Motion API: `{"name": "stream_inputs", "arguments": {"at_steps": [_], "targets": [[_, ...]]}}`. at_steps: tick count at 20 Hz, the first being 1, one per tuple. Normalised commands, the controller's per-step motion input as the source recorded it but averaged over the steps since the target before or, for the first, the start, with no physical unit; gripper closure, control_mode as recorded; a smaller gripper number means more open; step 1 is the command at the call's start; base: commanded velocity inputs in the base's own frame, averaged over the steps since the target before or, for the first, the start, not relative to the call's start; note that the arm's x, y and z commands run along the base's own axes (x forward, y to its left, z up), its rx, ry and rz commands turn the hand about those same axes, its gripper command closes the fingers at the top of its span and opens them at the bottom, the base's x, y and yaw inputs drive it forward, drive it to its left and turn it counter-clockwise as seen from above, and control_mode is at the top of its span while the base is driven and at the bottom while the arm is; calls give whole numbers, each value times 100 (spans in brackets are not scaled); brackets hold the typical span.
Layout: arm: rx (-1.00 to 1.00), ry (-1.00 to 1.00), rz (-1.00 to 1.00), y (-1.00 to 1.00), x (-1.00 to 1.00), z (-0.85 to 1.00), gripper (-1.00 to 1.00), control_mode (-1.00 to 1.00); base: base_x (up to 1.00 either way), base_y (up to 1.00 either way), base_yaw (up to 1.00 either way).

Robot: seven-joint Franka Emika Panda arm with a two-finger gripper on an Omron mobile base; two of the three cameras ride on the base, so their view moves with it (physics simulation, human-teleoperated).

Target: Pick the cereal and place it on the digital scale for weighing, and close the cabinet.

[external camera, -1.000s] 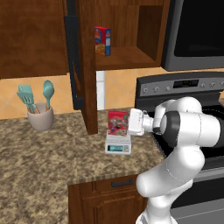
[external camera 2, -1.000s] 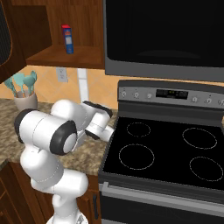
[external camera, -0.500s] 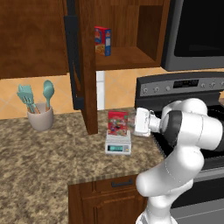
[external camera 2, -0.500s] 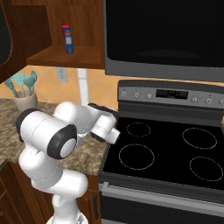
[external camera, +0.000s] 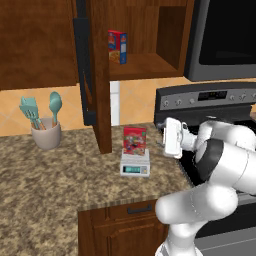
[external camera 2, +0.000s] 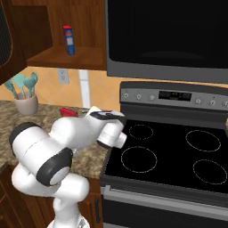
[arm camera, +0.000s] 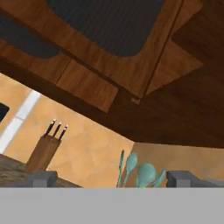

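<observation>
While cereal (external camera: 134, 140) rests on digital scale (external camera: 135, 164), tool (arm camera: 113, 177) points up-left.

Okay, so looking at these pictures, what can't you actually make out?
- The reading on the scale: its display is too small in the left base view.
- The cereal box in the right base view: mostly hidden behind the arm.
- The end effector: just its fingertips show in the hand view, cut by the grey band, so its opening is unclear.
- The cabinet door: seen edge-on in the left base view.

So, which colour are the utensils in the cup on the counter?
The utensils are teal, standing in a pale beige cup. The left base view shows them best.
</observation>
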Motion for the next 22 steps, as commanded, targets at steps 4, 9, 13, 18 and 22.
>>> {"name": "stream_inputs", "arguments": {"at_steps": [4, 9, 13, 18, 22], "targets": [[0, -31, -2, -3, -87, 72, -100, -100, 0, 0, 0], [0, -17, -7, 0, -93, 88, -100, -100, 0, 0, 0], [0, -16, -15, 9, -100, 89, -100, -100, 0, 0, 0], [0, -15, -17, 15, -100, 78, -100, -100, 0, 0, 0], [0, -16, -17, 24, -100, 79, -100, -100, 0, 0, 0]]}}
